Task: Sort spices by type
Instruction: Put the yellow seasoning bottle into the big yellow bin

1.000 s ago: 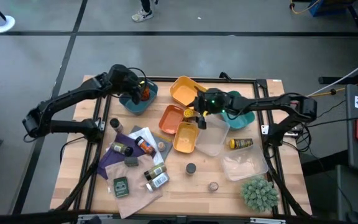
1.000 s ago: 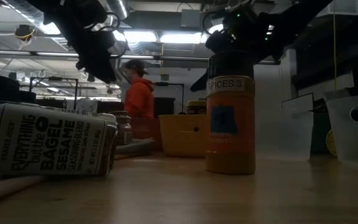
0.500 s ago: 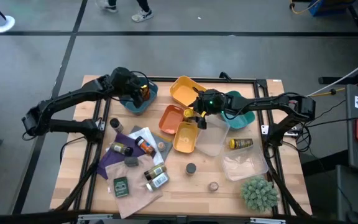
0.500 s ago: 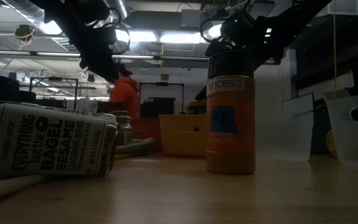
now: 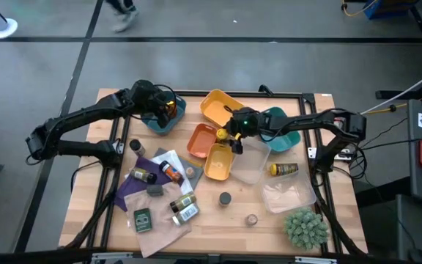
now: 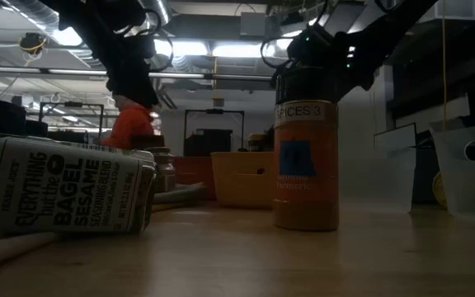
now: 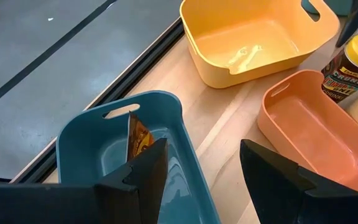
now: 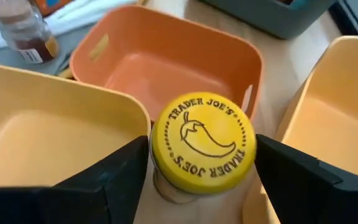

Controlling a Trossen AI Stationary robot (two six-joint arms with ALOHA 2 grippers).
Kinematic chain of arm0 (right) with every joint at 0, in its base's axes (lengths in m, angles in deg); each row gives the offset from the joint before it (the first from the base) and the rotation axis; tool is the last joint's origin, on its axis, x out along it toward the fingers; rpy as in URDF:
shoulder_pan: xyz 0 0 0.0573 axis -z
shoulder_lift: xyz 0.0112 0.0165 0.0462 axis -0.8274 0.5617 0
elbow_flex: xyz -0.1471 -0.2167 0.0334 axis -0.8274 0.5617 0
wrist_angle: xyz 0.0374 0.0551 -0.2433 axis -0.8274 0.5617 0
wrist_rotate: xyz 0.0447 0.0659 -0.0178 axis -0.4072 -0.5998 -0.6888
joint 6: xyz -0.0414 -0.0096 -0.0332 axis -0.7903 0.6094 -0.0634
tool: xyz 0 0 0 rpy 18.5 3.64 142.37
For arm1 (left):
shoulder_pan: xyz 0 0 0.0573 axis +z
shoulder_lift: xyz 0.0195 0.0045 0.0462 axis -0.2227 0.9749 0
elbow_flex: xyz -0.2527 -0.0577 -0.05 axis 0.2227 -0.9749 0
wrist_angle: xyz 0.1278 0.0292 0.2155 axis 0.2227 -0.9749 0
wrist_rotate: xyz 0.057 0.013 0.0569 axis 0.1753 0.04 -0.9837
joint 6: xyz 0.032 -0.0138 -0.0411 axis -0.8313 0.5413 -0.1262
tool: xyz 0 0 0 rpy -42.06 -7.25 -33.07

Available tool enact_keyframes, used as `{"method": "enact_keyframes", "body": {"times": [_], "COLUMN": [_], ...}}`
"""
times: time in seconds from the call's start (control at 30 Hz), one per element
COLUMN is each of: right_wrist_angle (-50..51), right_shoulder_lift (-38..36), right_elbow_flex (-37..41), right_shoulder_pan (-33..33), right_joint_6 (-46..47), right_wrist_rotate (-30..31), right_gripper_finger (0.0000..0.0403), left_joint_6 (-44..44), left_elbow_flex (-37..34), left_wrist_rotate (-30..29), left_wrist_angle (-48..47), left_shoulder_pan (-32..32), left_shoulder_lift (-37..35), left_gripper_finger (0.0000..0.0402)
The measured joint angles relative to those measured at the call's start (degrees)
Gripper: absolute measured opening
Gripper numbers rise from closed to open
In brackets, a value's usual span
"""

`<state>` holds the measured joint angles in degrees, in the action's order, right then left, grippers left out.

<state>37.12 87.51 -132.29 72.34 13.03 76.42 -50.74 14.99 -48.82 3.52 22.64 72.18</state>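
Note:
My right gripper (image 5: pixel 233 137) is part open around a spice jar with a yellow lid (image 8: pixel 202 148), over the gap between the orange tray (image 5: pixel 201 139) and two yellow trays (image 5: pixel 219 163). My left gripper (image 7: pixel 197 168) stands open over the blue tray (image 7: pixel 104 146) at the far left, with nothing between its fingers. An amber-orange packet (image 7: pixel 138 134) stands on edge in that tray and leans on its wall. More spices lie at the near left: jars (image 5: pixel 142 175) and a flat green packet (image 5: pixel 142 219). My right gripper has the jar between its two open fingers, which lie on opposite sides just under the lid's rim (image 8: pixel 156 163). The fingers slant down from the table's right side. The jar stays upright, lid up. Its base is hidden, so I cannot tell whether it touches the table.
A teal tray (image 5: pixel 283 137) and two clear trays (image 5: pixel 252 166) stand at the right, with a yellow jar (image 5: pixel 283 169) lying between them. A green spiky plant (image 5: pixel 305 228) sits at the near right. Two small jars (image 5: pixel 226 198) stand near the middle. A person passes behind the table (image 6: pixel 130 128).
My right gripper has sunk a little around the yellow-lidded jar in the gap between the trays, and the jar has stayed upright. A person in the room behind has walked across toward the left.

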Motion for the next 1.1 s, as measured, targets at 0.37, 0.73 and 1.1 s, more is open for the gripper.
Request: {"method": "enact_keyframes", "body": {"times": [0.37,0.73,1.1], "right_wrist_angle": [-4.4,-4.2,-4.3], "right_shoulder_lift": [3.8,0.1,-10.0], "right_elbow_flex": [0.0,0.1,0.1], "right_shoulder_pan": [0.0,0.0,0.3], "right_joint_6": [0.0,0.0,-0.1], "right_wrist_rotate": [-1.5,-1.5,-1.0], "right_gripper_finger": [0.0257,0.0215,0.0217], "left_joint_6": [0.0,0.0,0.0], "left_elbow_flex": [0.0,0.0,0.0], "left_wrist_rotate": [0.0,0.0,0.0], "left_wrist_angle": [0.0,0.0,0.0], "left_shoulder_pan": [0.0,0.0,0.0], "left_shoulder_lift": [0.0,0.0,0.0], "left_gripper_finger": [0.0186,0.0186,0.0186]}}
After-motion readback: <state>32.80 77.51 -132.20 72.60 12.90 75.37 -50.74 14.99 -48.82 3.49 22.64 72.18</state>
